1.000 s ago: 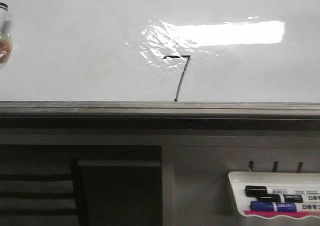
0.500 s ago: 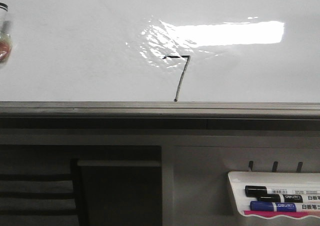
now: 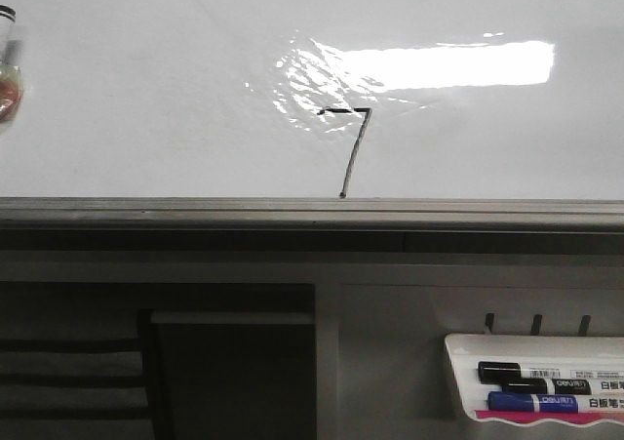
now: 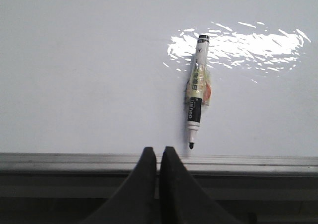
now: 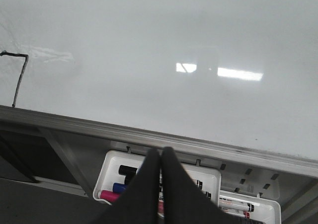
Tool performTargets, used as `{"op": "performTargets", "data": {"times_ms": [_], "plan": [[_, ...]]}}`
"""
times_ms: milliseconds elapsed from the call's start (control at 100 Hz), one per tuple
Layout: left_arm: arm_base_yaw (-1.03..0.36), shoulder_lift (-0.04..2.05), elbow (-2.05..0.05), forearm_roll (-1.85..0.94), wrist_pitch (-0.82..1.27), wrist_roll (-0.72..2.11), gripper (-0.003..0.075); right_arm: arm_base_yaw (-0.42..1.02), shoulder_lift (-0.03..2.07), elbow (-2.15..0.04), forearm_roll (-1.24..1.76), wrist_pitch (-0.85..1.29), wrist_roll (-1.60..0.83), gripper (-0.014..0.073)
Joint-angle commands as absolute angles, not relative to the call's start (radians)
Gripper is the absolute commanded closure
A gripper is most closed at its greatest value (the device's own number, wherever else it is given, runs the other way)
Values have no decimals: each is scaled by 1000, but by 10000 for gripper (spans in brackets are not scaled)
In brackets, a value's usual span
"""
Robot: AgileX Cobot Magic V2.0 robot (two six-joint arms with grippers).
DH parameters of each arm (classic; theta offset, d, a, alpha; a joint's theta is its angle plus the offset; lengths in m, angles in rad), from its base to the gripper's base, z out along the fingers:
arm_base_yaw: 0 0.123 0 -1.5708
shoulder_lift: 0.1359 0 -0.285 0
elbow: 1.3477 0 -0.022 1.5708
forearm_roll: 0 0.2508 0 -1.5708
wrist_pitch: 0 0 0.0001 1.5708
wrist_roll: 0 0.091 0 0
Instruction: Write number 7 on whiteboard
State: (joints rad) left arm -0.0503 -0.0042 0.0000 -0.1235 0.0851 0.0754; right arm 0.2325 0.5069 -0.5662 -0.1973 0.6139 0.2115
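The whiteboard (image 3: 146,99) fills the upper half of the front view, with a bright glare near its middle. A thin black number 7 (image 3: 357,149) stands just under the glare, its downstroke reaching the grey lower edge (image 3: 195,209). It also shows in the right wrist view, as the number 7 (image 5: 20,81). A black marker (image 4: 196,97) rests on the whiteboard (image 4: 89,75) with its tip toward the edge; no gripper holds it. My left gripper (image 4: 159,152) is shut and empty, just short of that edge. My right gripper (image 5: 160,152) is shut and empty over the marker tray (image 5: 112,164).
A white marker tray (image 3: 458,347) hangs below the board at the lower right, holding black, blue and pink markers. A second tray (image 5: 258,204) with markers sits beside it. Dark shelving lies under the board's left half. The taped marker (image 3: 8,64) shows blurred at the far left.
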Motion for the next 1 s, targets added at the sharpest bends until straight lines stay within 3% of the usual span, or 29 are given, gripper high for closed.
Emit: {"op": "performTargets", "data": {"times_ms": [0,990], "plan": [[-48,-34,34,-102,-13,63,741,225,509,-590,-219,547,205,665],[-48,-34,34,-104,-15,63,741,197,443,-526,-205,499,205,665]]}}
